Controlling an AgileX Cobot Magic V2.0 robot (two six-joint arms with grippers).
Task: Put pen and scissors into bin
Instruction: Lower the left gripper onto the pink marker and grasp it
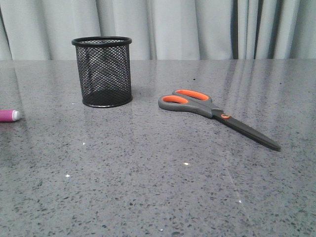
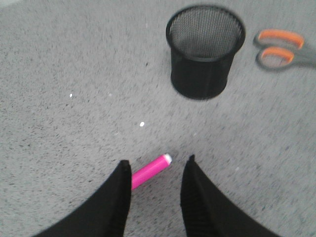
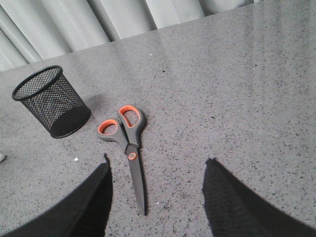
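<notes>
Standing upright and empty on the speckled grey stone table (image 1: 148, 197), the small black wire-mesh bin (image 1: 102, 71) shows that nothing of the task is done yet — both items lie outside it. The slim magenta-pink pen (image 2: 149, 171) with its white tip lies flat on the table to the bin's left, and the long scissors (image 1: 212, 112) with grey handles lined in orange lie flat and closed to the bin's right, blades pointing away from it.

Neither claw grasps anything. The left gripper (image 2: 157, 180) is spread wide, its dark fingers (image 2: 118, 197) on either side of the pen's visible end, though whether they touch it I cannot tell. The right gripper (image 3: 157, 182) is likewise released, hovering with the scissor blades between its fingers. Both pick-ups and both drops remain.

The front view cuts the pen off at the frame edge — only its tip end shows. The left wrist view is blurred, and the left finger hides the pen's rear part.
</notes>
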